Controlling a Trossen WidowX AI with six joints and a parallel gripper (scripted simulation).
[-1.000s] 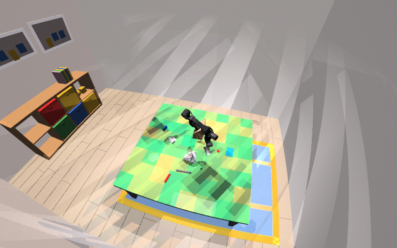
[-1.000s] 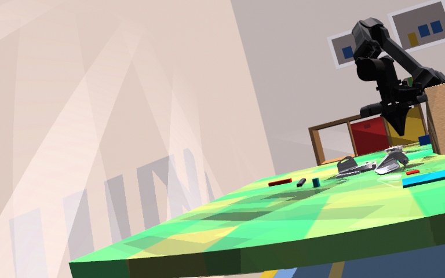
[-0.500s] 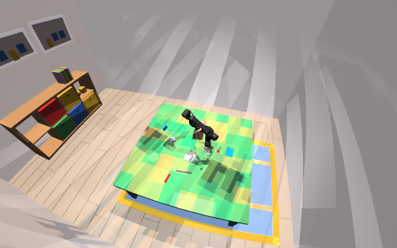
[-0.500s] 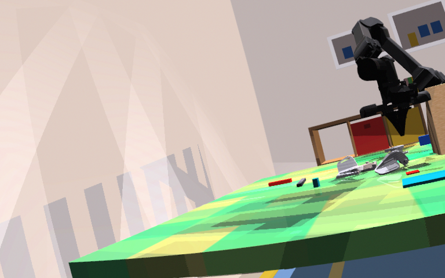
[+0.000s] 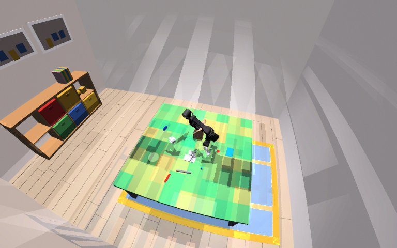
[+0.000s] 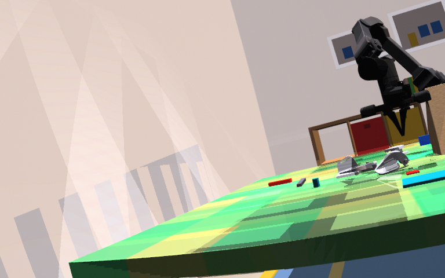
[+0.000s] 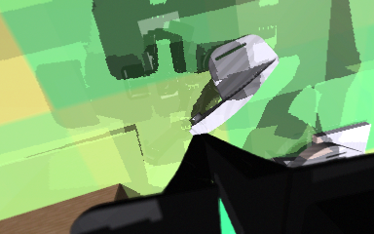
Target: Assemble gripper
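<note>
My gripper [image 5: 206, 145] [image 6: 402, 133] [image 7: 200, 140] is shut and empty, pointing down above the loose jaw. This grey-white jaw [image 5: 207, 151] [image 6: 389, 164] [image 7: 237, 66] lies on the table, just past the fingertips in the wrist view. The white gripper base [image 5: 187, 158] [image 6: 342, 175] [image 7: 358, 132] lies beside it, with another grey jaw [image 6: 347, 163] on or against it; whether that jaw is seated on a pin is too small to tell. The white housing plate [image 5: 172, 139] [image 6: 394, 147] lies apart, toward the blue block. My gripper partly hides the base in the wrist view.
A blue block [image 5: 164, 127] [image 6: 424, 139], red bar [image 5: 167, 177] [image 6: 280, 182], grey bar [image 5: 183, 171] [image 6: 301, 182], small teal block [image 5: 201, 168] [image 6: 315, 182], small red piece [image 5: 217, 151] [image 6: 412, 172] and cyan plate [image 5: 229, 151] [image 6: 423, 179] lie around. A brown wooden block [image 5: 197, 134] [image 6: 436, 121] stands by the arm.
</note>
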